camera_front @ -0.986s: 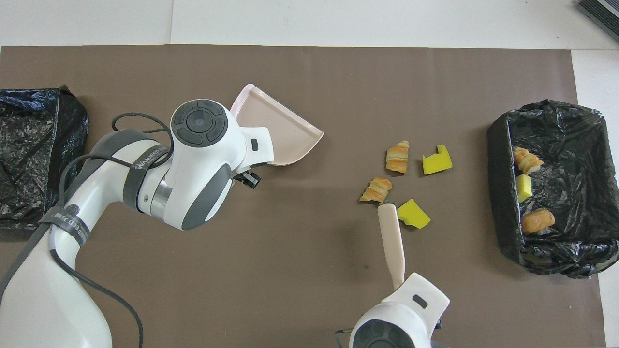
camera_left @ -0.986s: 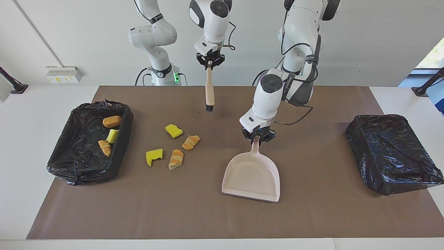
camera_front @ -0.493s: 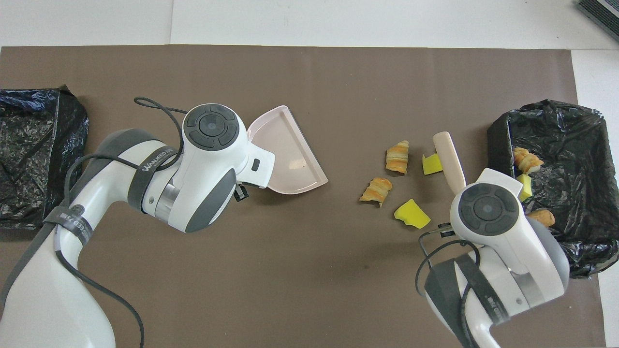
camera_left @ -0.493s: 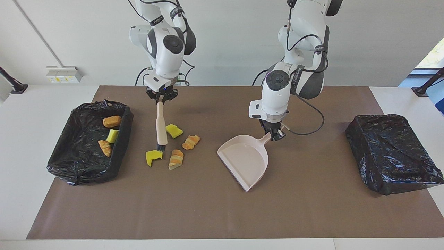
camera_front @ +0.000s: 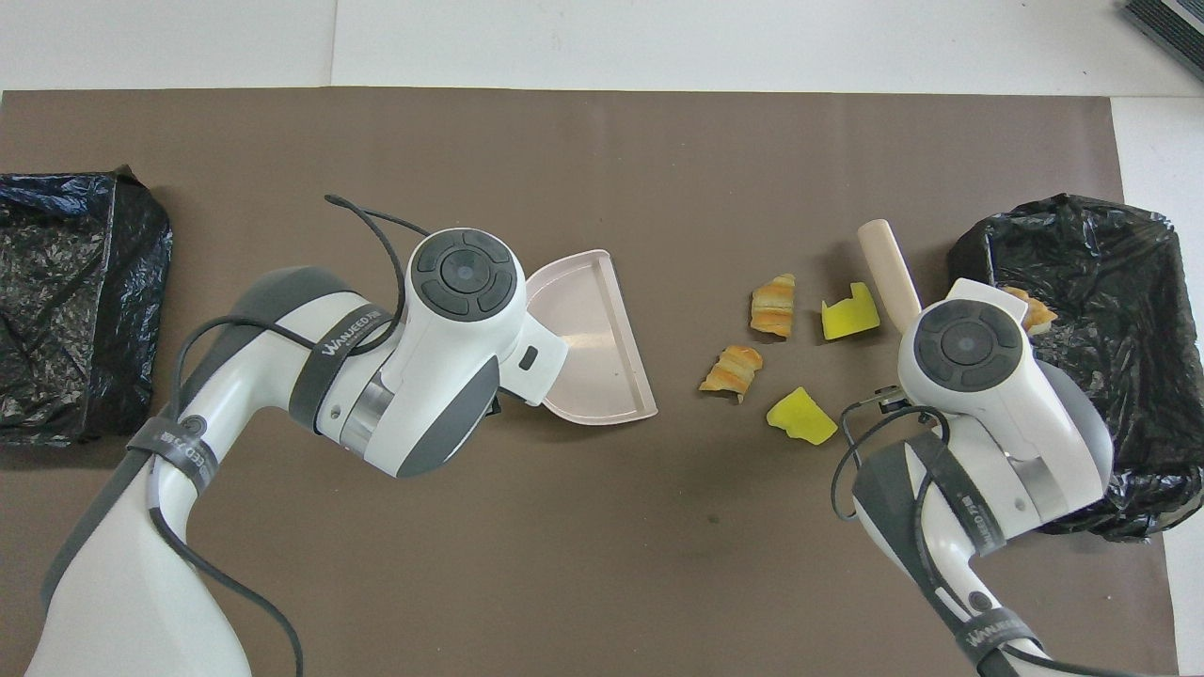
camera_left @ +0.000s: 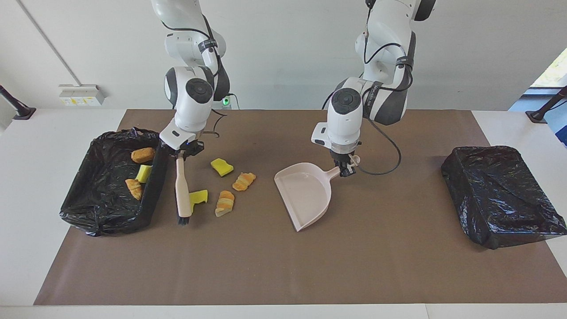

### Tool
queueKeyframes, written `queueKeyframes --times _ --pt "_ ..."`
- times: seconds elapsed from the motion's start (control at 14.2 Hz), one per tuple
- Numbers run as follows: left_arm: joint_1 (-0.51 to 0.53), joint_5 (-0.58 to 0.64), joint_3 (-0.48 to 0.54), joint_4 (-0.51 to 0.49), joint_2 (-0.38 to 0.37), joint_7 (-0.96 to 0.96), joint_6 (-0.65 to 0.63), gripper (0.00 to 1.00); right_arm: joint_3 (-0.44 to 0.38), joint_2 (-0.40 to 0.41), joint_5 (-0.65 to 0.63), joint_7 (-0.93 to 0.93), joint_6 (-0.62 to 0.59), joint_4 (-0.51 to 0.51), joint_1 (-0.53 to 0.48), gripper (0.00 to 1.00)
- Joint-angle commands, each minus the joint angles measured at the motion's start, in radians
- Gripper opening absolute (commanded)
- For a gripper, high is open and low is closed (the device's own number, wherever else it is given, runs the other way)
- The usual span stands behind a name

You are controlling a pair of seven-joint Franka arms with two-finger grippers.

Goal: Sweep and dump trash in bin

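Four pieces of trash lie on the brown mat: two yellow sponge chunks (camera_left: 221,166) (camera_left: 198,196) and two striped croissant pieces (camera_left: 244,180) (camera_left: 225,203); they also show in the overhead view (camera_front: 773,304). My right gripper (camera_left: 180,155) is shut on a wooden brush (camera_left: 181,190), whose bristles hang low between the bin and the nearest sponge chunk. My left gripper (camera_left: 344,170) is shut on the handle of the pale pink dustpan (camera_left: 305,195), whose open mouth faces the trash. A bread roll (camera_left: 143,154), a sponge chunk and a croissant piece lie in the black-lined bin (camera_left: 88,221).
A second black-lined bin (camera_left: 500,195) stands at the left arm's end of the table. The brown mat (camera_left: 274,274) covers most of the white table. The brush handle (camera_front: 889,273) and the dustpan (camera_front: 588,348) show in the overhead view beside the arms' wrists.
My right gripper has carried the brush from my side of the trash to the bin's side of it and lowered it. My left gripper has turned the dustpan's mouth toward the trash.
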Motion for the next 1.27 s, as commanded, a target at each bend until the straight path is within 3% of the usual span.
queueKeyframes --times 0.0,0.21,0.63,1.2 --pt "-0.031 0.014 0.011 -0.066 -0.058 0.017 -0.006 0.0 -0.011 0.029 -0.015 -0.012 0.027 0.002 -0.005 0.0" --pt "-0.034 0.014 0.011 -0.082 -0.064 0.014 0.012 0.0 -0.011 0.045 0.047 0.006 0.017 -0.001 0.002 0.0" --pt "-0.041 0.012 0.011 -0.103 -0.08 0.003 0.014 0.0 -0.003 0.083 0.319 0.006 -0.012 -0.018 0.058 0.0" --pt "-0.03 0.012 0.011 -0.155 -0.1 -0.032 0.067 0.0 0.182 0.082 0.574 -0.009 -0.028 -0.016 0.061 0.0"
